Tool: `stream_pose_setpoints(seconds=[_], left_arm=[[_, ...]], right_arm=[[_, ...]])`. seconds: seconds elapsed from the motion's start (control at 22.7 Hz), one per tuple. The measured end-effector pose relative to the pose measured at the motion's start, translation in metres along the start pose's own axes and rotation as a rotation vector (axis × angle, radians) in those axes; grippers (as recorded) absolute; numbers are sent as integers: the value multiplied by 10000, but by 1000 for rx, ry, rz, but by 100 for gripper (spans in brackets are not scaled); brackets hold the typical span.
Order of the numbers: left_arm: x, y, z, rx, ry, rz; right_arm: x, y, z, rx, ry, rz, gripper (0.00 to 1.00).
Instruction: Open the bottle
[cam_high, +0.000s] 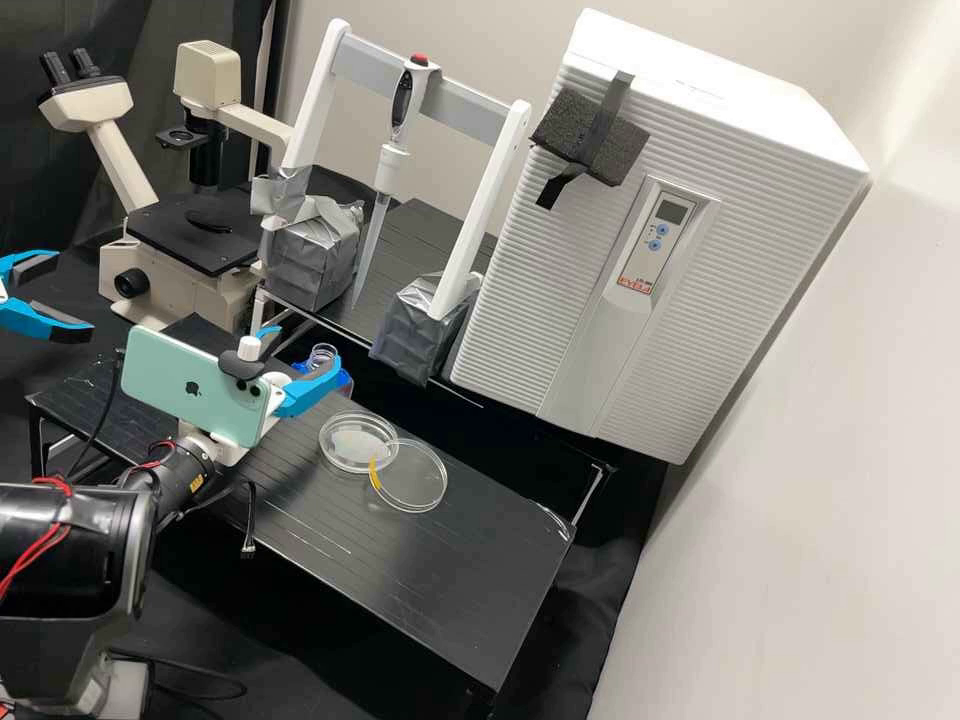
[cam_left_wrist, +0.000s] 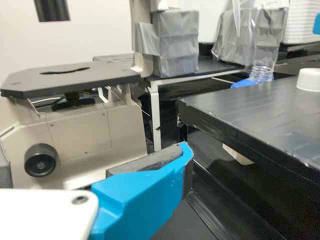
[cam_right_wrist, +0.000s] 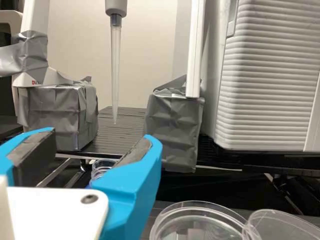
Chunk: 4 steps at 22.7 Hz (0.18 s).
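Observation:
A small clear bottle (cam_high: 323, 354) stands uncapped near the back edge of the black bench (cam_high: 450, 580). Its open rim (cam_right_wrist: 102, 167) sits low between the two blue fingers of my right gripper (cam_high: 300, 356), which is open, its jaws set wider than the bottle. From the left wrist the bottle (cam_left_wrist: 261, 74) has something blue at its base, and a white cap (cam_left_wrist: 309, 79) rests on the bench beside it. The cap (cam_high: 249, 347) lies just behind the right wrist. My left gripper (cam_high: 40, 293) hangs open at the far left, beside the microscope, holding nothing.
Two clear petri dishes (cam_high: 358, 440) (cam_high: 410, 475) lie mid-bench, just right of the right gripper. A pipette (cam_high: 385, 200) hangs in a white stand on taped blocks behind the bottle. A microscope (cam_high: 170, 230) stands back left, a large white cabinet (cam_high: 650, 230) to the right.

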Motion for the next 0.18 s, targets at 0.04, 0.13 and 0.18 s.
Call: stream_pose_setpoints(seconds=[0.04,0.13,0.18], left_arm=[[-9,3,3,-4,10,6],[-12,4,-11,2,30,13],[-8,8,-13,8,38,19]], right_arm=[[1,6,-1,3,1,4,100],[-4,3,2,13,2,1,100],[-6,2,0,15,6,0,100]])
